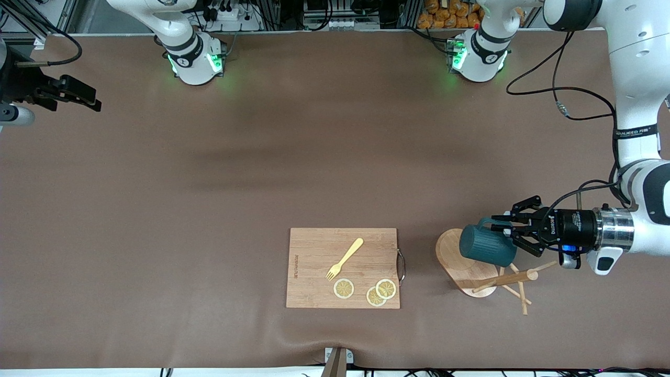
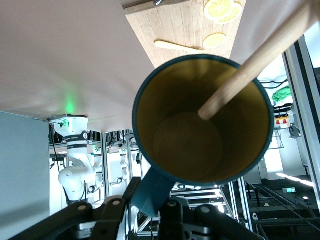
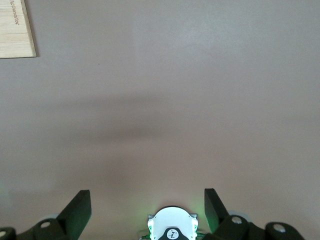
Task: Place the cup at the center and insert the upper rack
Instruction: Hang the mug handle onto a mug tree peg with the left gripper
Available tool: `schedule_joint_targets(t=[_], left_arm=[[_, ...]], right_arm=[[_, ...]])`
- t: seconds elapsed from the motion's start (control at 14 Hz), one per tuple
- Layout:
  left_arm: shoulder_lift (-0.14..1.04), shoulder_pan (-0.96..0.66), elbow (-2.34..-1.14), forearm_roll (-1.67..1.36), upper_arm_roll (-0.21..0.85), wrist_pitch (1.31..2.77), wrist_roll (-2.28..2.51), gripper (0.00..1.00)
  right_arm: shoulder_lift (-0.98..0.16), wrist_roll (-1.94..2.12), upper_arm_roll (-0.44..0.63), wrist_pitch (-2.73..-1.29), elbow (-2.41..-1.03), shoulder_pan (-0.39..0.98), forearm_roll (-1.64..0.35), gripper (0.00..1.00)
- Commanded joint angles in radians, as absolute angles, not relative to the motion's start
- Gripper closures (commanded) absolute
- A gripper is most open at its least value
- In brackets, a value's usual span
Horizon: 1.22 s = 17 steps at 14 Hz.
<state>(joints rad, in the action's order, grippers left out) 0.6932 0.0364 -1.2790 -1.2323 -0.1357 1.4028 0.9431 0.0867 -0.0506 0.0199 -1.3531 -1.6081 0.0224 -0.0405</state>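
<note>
Two arms share the brown counter [image 1: 209, 183], and only the left one is busy. The left gripper [image 1: 510, 233] reaches in level from the left arm's end of the counter, its fingers [image 2: 172, 210] clamped on the handle of the cup [image 1: 487, 245]. The dark teal cup lies on its side in the air, over the oval base of the upper rack [image 1: 463, 264], its mouth turned toward the wrist. In the left wrist view the mustard-yellow inside of the cup fills the picture and a round wooden peg of the rack crosses its rim, its tip showing in front of the mouth; whether the peg actually reaches inside is hard to judge from this angle. The rack stands near the front camera, toward the left arm's end of the counter, its post and thin pegs leaning out in the front view.

Beside it, toward the middle of the counter, lies a wooden cutting board [image 1: 314, 267] carrying a yellow fork [image 1: 344, 258] and three lemon slices [image 1: 344, 288].

The right gripper [image 3: 147, 200] waits high over bare counter, its fingers [image 3: 80, 207] spread wide and holding nothing.
</note>
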Motion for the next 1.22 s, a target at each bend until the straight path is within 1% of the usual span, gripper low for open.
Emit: schedule_joint_targets(t=[0.0,1.15], left_arm=[[0.704,0.052,-1.267,-1.268,-0.127,1.385,0.933,1.0],[0.749,0.09,-1.269,-1.327,-0.129,1.387,0.832,1.0]], right_arm=[[0.107,-0.064,0.014,-1.347,-1.617,0.015,-0.055,0.0],[0.107,-0.064,0.014,-1.347,-1.617,0.015,-0.055,0.0]])
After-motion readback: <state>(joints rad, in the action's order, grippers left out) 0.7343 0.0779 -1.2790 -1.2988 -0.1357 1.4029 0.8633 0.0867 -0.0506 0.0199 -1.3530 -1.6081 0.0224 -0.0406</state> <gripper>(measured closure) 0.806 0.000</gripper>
